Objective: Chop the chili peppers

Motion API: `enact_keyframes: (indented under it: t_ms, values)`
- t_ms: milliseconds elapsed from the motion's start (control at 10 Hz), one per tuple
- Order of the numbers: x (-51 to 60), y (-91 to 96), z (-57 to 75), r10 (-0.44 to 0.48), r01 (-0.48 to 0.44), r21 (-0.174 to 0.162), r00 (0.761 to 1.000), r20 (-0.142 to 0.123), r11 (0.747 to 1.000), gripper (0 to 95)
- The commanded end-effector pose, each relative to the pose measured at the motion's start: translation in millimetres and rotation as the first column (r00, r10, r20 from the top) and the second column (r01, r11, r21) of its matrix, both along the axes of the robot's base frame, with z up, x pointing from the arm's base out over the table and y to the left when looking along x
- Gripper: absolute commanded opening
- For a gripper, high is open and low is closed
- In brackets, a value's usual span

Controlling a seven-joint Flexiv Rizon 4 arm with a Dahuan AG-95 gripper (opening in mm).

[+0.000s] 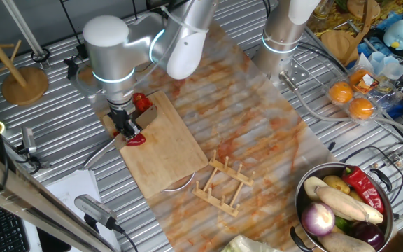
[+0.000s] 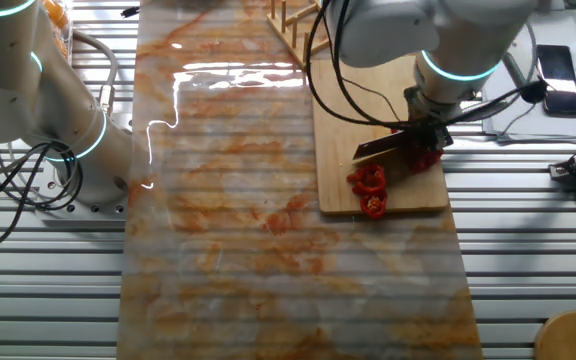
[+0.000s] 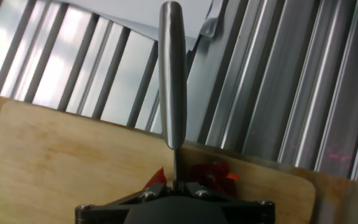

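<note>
A wooden cutting board [image 1: 170, 157] [image 2: 343, 110] [image 3: 55, 162] carries the chili peppers as red chunks [image 1: 136, 139] [image 2: 371, 190] [image 3: 215, 172], with more red pieces [image 1: 143, 102] on the gripper's other side. My gripper [image 1: 126, 127] [image 2: 426, 128] [image 3: 176, 185] points down over the board's end, shut on a steel knife [image 3: 171, 81]. The blade [image 2: 380, 149] lies just above the chunks. In the hand view the knife shows edge-on and reaches past the board's edge over the ribbed metal table.
A small wooden rack [image 1: 222, 183] [image 2: 288, 20] stands beyond the board on the stained plastic sheet [image 2: 238, 200]. A pot of mixed vegetables [image 1: 341, 210], oranges [image 1: 352, 98], a round wooden stand [image 1: 25, 84] and a second arm's base [image 1: 285, 35] [image 2: 58, 120] ring the area.
</note>
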State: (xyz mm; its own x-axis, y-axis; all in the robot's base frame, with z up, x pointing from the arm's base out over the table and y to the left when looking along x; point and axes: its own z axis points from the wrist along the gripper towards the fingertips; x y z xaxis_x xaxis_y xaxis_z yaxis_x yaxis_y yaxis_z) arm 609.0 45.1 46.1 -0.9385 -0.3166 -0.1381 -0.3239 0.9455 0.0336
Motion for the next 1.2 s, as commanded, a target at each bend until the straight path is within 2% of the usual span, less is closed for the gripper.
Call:
enact_keyframes:
  t_ms: [100, 300, 400, 600, 700, 1000, 1100, 1200]
  values:
    - [7.7, 5.3, 5.9, -0.015, 0.015, -0.011, 1.000, 0.018, 1.000, 0.0]
    - [15.7, 12.8, 16.5, -0.016, 0.017, -0.029, 1.000, 0.019, 0.999, 0.0]
    - [21.7, 18.4, 25.4, -0.003, 0.003, -0.059, 1.000, 0.005, 0.998, 0.0]
    - [32.4, 38.2, 44.8, 0.010, -0.012, -0.066, 1.000, -0.023, 0.998, 0.0]
    - [33.4, 53.6, 54.7, -0.002, -0.001, -0.062, 0.999, -0.051, 0.998, 0.0]
    - [24.0, 85.7, 72.2, 0.009, -0.013, -0.035, 0.995, -0.101, 0.999, 0.0]
    - [14.0, 92.7, 75.9, 0.015, -0.019, -0.028, 0.994, -0.111, 0.999, 0.0]
    - [11.0, 95.2, 77.2, 0.027, -0.031, -0.028, 0.991, -0.128, 0.999, 0.0]
